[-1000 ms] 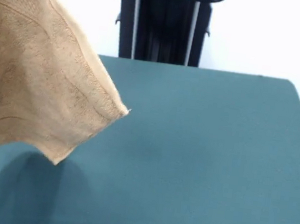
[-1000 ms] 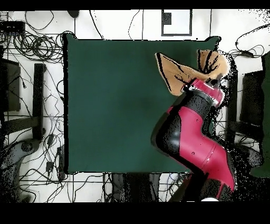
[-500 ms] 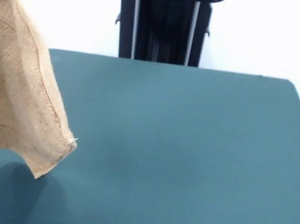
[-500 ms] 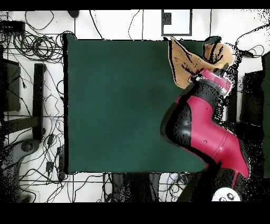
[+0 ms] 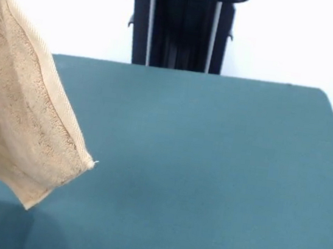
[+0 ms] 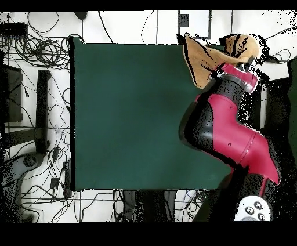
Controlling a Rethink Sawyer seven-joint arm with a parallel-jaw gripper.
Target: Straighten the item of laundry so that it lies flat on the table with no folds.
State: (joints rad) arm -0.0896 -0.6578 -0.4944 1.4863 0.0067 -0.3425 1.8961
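Observation:
The item of laundry [image 5: 14,117], a tan-orange terry towel, hangs in the air at the left edge of the front view, its lower corner just above the table [image 5: 210,167]. In the overhead view the towel [image 6: 202,61] is bunched over the table's [image 6: 127,116] top right corner, spreading to both sides of the red arm's end. My gripper [image 6: 228,65] sticks out beyond the arm's wrist and is partly hidden by the cloth, which it holds lifted.
The black pedestal [image 5: 182,25] stands behind the table's far edge. Tangled cables [image 6: 35,52] lie on the floor left of the table. The red and black arm [image 6: 226,133] reaches over the table's right side.
The arm has swung towards the table's top right corner in the overhead view. In the front view the hanging towel has shifted left, and its corner has dropped slightly.

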